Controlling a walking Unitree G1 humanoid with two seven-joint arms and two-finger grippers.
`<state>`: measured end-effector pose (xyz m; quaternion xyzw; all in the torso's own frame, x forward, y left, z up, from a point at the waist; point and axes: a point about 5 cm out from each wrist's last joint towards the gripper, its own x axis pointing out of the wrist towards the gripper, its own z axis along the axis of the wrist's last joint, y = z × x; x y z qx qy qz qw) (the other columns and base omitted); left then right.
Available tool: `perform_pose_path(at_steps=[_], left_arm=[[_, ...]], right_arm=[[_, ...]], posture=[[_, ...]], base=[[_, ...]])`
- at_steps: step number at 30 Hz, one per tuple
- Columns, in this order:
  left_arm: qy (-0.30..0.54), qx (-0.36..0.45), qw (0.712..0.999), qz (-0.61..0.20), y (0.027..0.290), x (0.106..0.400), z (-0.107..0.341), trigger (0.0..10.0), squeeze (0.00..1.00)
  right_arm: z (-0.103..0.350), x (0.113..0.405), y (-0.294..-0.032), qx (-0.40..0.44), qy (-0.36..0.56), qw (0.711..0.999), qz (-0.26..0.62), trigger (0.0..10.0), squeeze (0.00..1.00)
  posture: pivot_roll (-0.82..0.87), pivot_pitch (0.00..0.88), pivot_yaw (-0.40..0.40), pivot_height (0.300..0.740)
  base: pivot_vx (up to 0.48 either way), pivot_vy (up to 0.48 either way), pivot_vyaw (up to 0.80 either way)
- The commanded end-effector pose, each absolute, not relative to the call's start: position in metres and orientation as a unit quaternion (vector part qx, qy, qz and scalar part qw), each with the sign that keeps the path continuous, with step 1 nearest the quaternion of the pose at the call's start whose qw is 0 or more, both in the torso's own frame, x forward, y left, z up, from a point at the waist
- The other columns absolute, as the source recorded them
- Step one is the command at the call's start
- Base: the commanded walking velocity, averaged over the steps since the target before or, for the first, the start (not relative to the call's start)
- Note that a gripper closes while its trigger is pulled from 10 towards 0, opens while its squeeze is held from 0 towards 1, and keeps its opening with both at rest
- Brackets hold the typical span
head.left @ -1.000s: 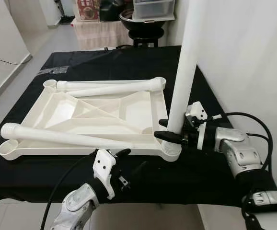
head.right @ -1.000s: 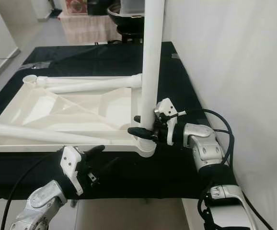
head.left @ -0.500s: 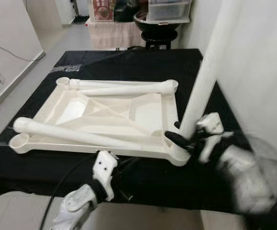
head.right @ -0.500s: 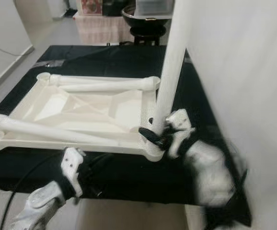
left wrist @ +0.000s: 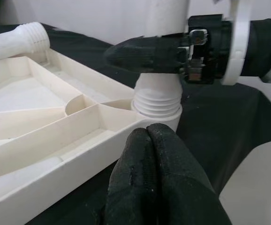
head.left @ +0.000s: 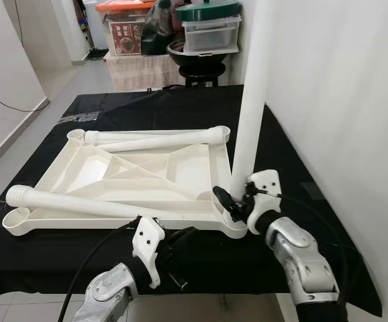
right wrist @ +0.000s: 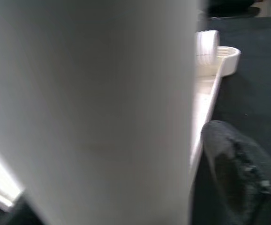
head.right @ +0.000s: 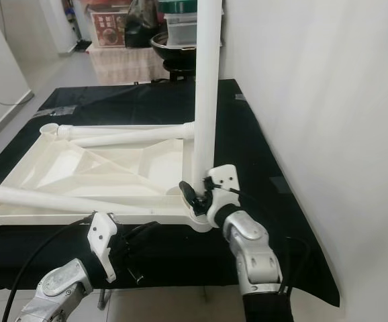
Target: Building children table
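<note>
A white children's table top point(head.left: 147, 168) lies upside down on the black-covered table. A white leg point(head.left: 248, 121) stands upright in the socket point(left wrist: 156, 101) at its near right corner. My right gripper point(head.left: 233, 201) is open around the base of this leg, one black finger point(left wrist: 149, 54) across its front; the leg point(right wrist: 93, 108) looms close in the right wrist view. One loose leg point(head.left: 80, 201) lies across the top's near side, two more point(head.left: 160, 136) along its far side. My left gripper point(head.left: 180, 238) hovers at the table's front edge, its fingers point(left wrist: 159, 173) shut on nothing, pointing at the socket.
A white wall point(head.left: 342, 100) runs close along the right side of the table. Behind the table stand a dark stool point(head.left: 201, 70), stacked plastic boxes point(head.left: 207, 30) and a covered bench point(head.left: 140, 67). Bare black cloth point(head.left: 167, 100) lies beyond the table top.
The camera has shifted. My right arm has swung in from the right to the near side, its gripper now open around the leg, which tilted half a second ago and now stands straight. The left gripper barely moved.
</note>
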<state>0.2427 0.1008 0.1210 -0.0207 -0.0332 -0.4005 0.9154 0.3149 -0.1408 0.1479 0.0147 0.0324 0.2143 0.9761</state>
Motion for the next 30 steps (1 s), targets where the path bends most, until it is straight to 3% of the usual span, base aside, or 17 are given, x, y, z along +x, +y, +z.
perform_pose_path(at_steps=[1,4,5,6,7,8,11,19,20,22,23,29,30], left_arm=[[-0.018,-0.012,0.918,-0.397,0.102,0.244,0.117,10.0,0.0],[-0.018,-0.009,0.918,-0.396,0.102,0.244,0.117,10.0,0.0],[-0.018,-0.007,0.918,-0.395,0.102,0.245,0.116,10.0,0.0],[-0.019,-0.005,0.92,-0.393,0.102,0.245,0.117,4.2,0.0],[-0.019,-0.005,0.92,-0.393,0.102,0.245,0.117,4.2,0.0],[-0.02,-0.004,0.92,-0.392,0.102,0.246,0.117,0.0,0.0],[-0.022,-0.002,0.92,-0.392,0.101,0.246,0.117,0.0,0.0],[-0.023,-0.001,0.921,-0.39,0.1,0.247,0.117,0.0,0.0],[-0.023,-0.001,0.922,-0.387,0.1,0.247,0.117,1.3,0.0],[-0.023,-0.001,0.922,-0.387,0.1,0.247,0.117,1.3,0.0],[-0.023,-0.002,0.923,-0.384,0.1,0.247,0.117,10.0,0.0],[-0.022,-0.004,0.924,-0.382,0.1,0.248,0.117,10.0,0.0],[-0.022,-0.007,0.923,-0.383,0.099,0.248,0.117,10.0,0.0]], right_arm=[[0.165,0.317,-0.134,0.016,0.01,0.958,0.287,10.0,1.0],[0.171,0.317,-0.133,0.012,0.007,0.95,0.313,10.0,1.0],[0.178,0.317,-0.137,-0.023,0.005,0.934,0.357,10.0,0.0],[0.182,0.317,-0.144,-0.067,0.007,0.914,0.399,10.0,0.0],[0.182,0.317,-0.144,-0.067,0.007,0.914,0.399,10.0,0.0],[0.185,0.321,-0.153,-0.101,0.012,0.895,0.435,10.0,0.0],[0.191,0.33,-0.167,-0.129,0.028,0.866,0.482,10.0,0.0],[0.199,0.339,-0.173,-0.13,0.038,0.846,0.515,9.8,0.0],[0.201,0.343,-0.176,-0.122,0.042,0.844,0.521,0.0,0.0],[0.201,0.343,-0.176,-0.122,0.042,0.844,0.521,0.0,0.0],[0.201,0.343,-0.178,-0.117,0.046,0.839,0.53,0.0,0.0],[0.202,0.341,-0.184,-0.106,0.051,0.833,0.541,0.0,0.0],[0.202,0.335,-0.195,-0.103,0.049,0.833,0.541,0.0,0.0]], posture=[[-0.08,0.086,0.03,0.74],[-0.08,0.083,0.029,0.74],[-0.08,0.082,0.029,0.74],[-0.08,0.076,0.028,0.74],[-0.08,0.076,0.028,0.74],[-0.08,0.075,0.025,0.74],[-0.07,0.071,0.025,0.74],[-0.07,0.067,0.023,0.74],[-0.07,0.067,0.021,0.74],[-0.07,0.067,0.021,0.74],[-0.07,0.067,0.018,0.74],[-0.08,0.072,0.018,0.74],[-0.09,0.08,0.022,0.74]], base=[[0.0,0.0,0.0],[0.0,0.0,0.0],[0.0,0.0,0.0],[0.0,0.0,0.0],[0.0,0.0,0.0],[0.0,0.0,0.0],[0.0,0.0,0.0],[0.0,0.0,0.0],[0.0,0.0,0.0],[0.0,0.0,0.0],[0.0,0.0,0.0],[0.0,0.0,0.0],[0.0,0.0,0.0]])
